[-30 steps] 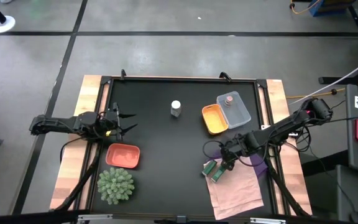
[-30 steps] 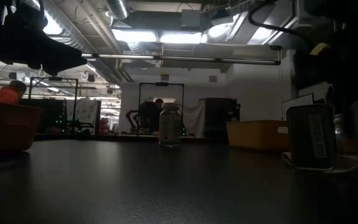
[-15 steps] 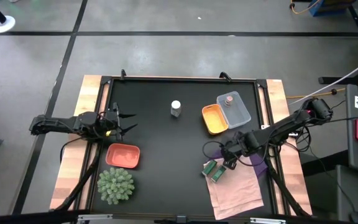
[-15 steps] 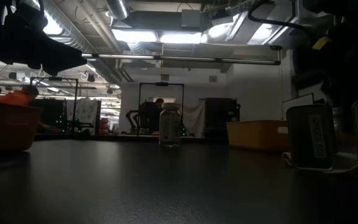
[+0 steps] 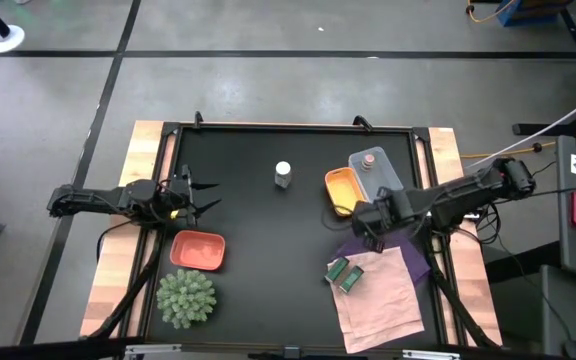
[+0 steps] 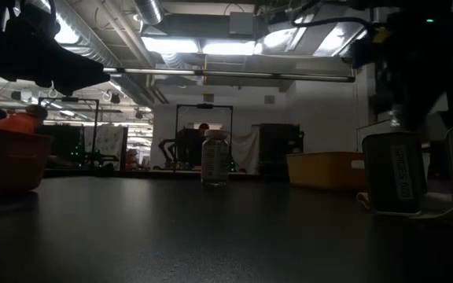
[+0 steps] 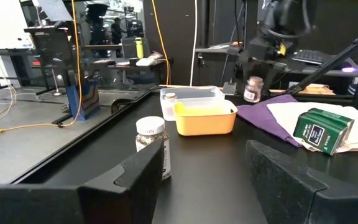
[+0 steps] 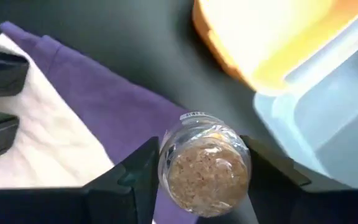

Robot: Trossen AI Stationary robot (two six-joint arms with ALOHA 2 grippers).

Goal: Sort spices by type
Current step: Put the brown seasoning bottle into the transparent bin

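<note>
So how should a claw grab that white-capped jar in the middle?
The white-capped jar stands upright and alone on the table. Probably best to come from above, or level from the left claw's side, and pinch its round body just below the cap.

A black table (image 5: 268, 230) holds a salmon-red tray (image 5: 198, 250) beside a green spiky plant ball (image 5: 186, 297) at its near left. An orange tray (image 5: 342, 190) touches a clear tray (image 5: 386, 180) at right, near purple (image 5: 383, 262) and pale pink (image 5: 383, 300) cloths.
</note>
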